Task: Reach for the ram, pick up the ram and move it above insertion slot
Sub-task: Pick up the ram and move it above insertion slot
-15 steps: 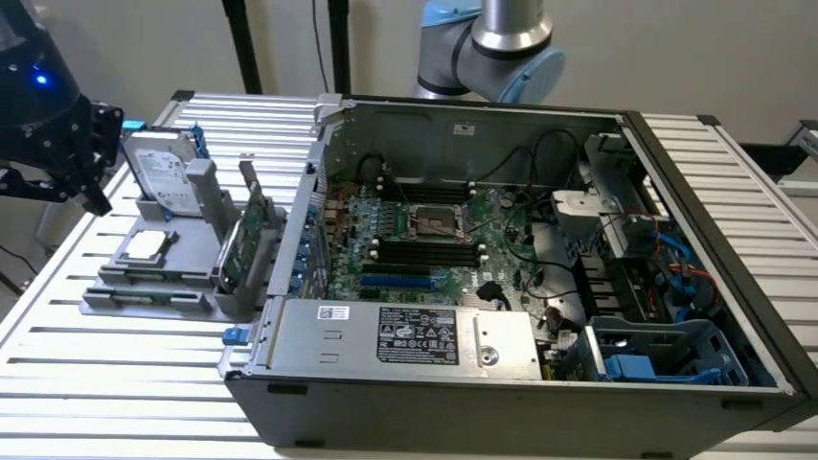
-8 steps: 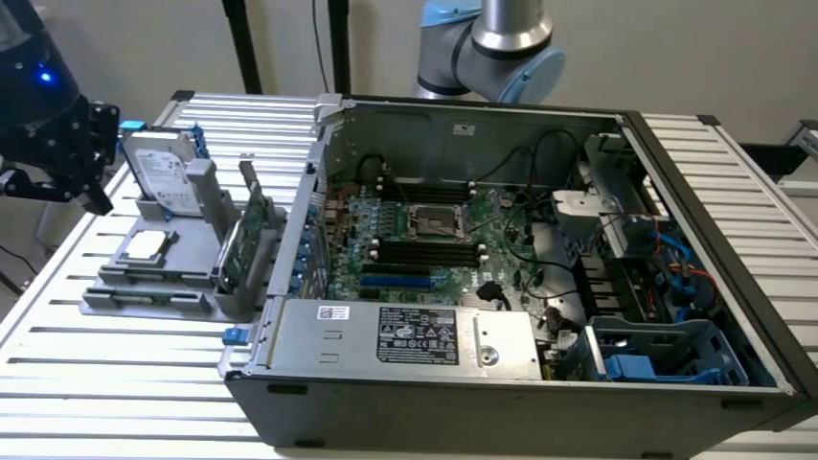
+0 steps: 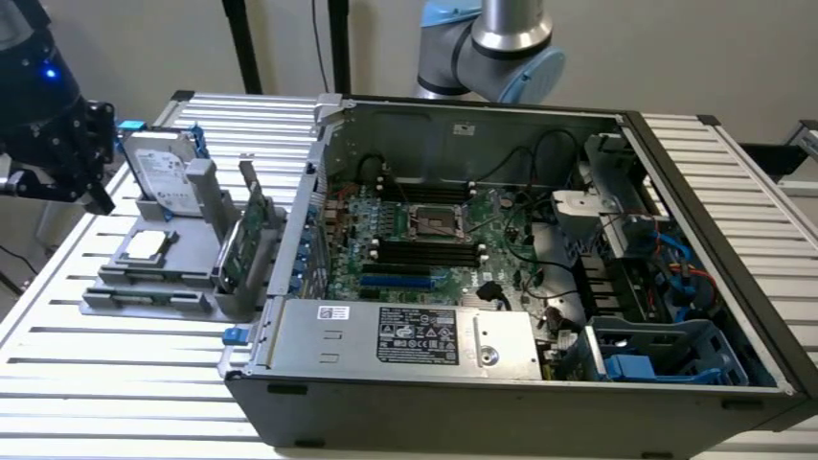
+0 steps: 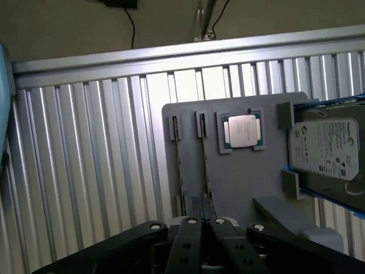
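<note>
The ram (image 3: 232,257) is a narrow green stick standing on edge in a slot of the grey holder (image 3: 153,278), beside a taller green card (image 3: 263,216). In the wrist view the ram (image 4: 205,165) appears edge-on as a thin line. My gripper (image 3: 90,187) hangs black at the exterior view's far left, up and away from the holder and touching nothing. In the wrist view my gripper (image 4: 201,220) has its fingers pressed together, roughly in line with the ram's slot. The motherboard's memory slots (image 3: 428,251) lie inside the open computer case (image 3: 383,383).
The holder also carries a hard drive (image 3: 167,172) (image 4: 326,149) and a processor chip (image 3: 148,244) (image 4: 242,131). The ribbed metal table (image 4: 85,171) surrounds it. The case wall (image 3: 301,220) stands close beside the cards. Cables crowd the case's right side.
</note>
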Controlling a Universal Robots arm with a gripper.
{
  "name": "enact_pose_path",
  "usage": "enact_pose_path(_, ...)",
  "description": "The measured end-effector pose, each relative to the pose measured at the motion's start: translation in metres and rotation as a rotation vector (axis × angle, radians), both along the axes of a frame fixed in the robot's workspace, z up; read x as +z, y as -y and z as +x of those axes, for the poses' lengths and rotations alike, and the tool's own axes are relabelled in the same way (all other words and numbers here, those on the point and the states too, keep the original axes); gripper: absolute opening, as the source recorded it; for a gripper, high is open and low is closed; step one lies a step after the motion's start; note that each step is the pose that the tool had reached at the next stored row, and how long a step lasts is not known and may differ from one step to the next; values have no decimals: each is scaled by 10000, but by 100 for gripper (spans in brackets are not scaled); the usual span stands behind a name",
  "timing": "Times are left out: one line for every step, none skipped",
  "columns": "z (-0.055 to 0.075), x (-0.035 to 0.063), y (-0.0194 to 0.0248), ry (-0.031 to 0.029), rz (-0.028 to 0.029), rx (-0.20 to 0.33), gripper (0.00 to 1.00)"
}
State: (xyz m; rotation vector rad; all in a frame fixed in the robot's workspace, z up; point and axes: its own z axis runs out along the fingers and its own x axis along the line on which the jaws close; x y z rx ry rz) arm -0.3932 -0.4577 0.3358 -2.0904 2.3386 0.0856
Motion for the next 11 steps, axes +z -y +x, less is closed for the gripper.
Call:
enact_pose_path(0, 1, 0, 9, 0, 196, 11)
enact_pose_path(0, 0, 0, 19, 0, 371, 11)
enact_pose_path(0, 0, 0, 31, 1, 555, 11)
enact_pose_path(0, -1, 0, 49, 0, 729, 11)
enact_pose_path(0, 0, 0, 73, -1, 895, 11)
enact_pose_path(0, 1, 0, 103, -2, 1051, 11)
enact_pose_path(0, 1, -1, 141, -4, 1200, 11)
enact_pose_path(0, 1, -1, 196, -6, 1331, 11)
enact_pose_path(0, 0, 0, 241, -7, 1409, 11)
enact_pose_path(0, 0, 0, 243, -7, 1416, 11)
enact_pose_path(0, 0, 0, 244, -7, 1417, 11)
